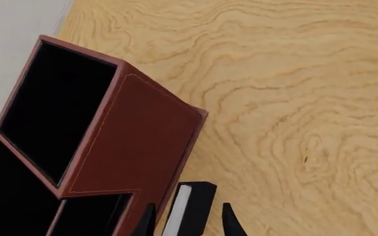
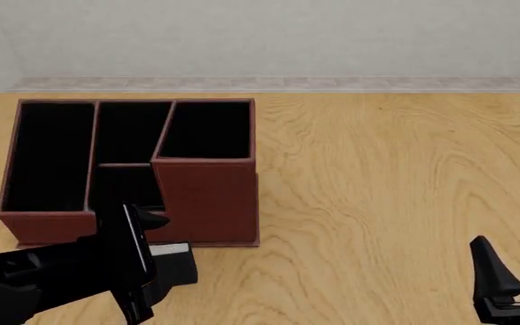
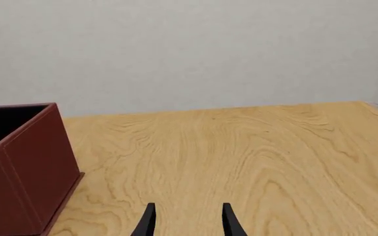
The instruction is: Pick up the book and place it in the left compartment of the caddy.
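The caddy [image 2: 208, 196] is seen at the left rear of the table [image 2: 395, 189], its long narrow left compartment [image 2: 51, 152] lined in black. The book [image 2: 175, 265] is located just in front of the caddy's front wall, white page edge showing. The left gripper [image 1: 187, 220] is positioned at the book, with the book between its jaws; whether it is clamped cannot be told. The right gripper [image 2: 511, 265] is held near the right front of the table, jaws apart, nothing between them.
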You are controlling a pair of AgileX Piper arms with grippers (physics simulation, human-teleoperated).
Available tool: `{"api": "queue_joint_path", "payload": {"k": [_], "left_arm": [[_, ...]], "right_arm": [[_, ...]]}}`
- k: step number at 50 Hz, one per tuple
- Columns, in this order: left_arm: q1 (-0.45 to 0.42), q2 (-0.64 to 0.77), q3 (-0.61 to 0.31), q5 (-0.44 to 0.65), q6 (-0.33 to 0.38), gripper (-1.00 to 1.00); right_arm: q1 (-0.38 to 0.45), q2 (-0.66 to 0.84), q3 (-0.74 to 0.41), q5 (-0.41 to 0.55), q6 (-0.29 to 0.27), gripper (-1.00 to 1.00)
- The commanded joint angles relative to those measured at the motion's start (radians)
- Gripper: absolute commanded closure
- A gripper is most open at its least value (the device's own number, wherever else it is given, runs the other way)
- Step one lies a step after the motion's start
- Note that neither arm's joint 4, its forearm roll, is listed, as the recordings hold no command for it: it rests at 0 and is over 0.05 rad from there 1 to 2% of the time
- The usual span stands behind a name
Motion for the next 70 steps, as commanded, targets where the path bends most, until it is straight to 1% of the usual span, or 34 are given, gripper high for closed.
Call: {"api": "queue_joint_path", "payload": {"k": [1, 17, 33, 49, 59, 70], "left_arm": [[0.019, 0.033, 0.026, -0.063, -0.005, -1.00], [0.061, 0.104, 0.056, -0.158, -0.004, -1.00], [0.081, 0.172, 0.092, -0.244, -0.007, -1.00], [0.108, 0.206, 0.098, -0.274, -0.010, -1.00], [0.126, 0.243, 0.109, -0.317, -0.009, -1.00], [0.128, 0.257, 0.119, -0.335, -0.015, -1.00]], "right_arm": [[-0.002, -0.007, 0.000, 0.005, 0.002, -1.00], [-0.006, -0.009, 0.000, 0.008, -0.001, -1.00], [-0.010, -0.006, 0.000, 0.004, -0.002, -1.00], [-0.010, -0.002, 0.000, 0.002, -0.003, -1.00], [-0.012, 0.004, 0.000, -0.001, -0.006, -1.00], [-0.012, 0.007, 0.000, -0.004, -0.008, -1.00]]}}
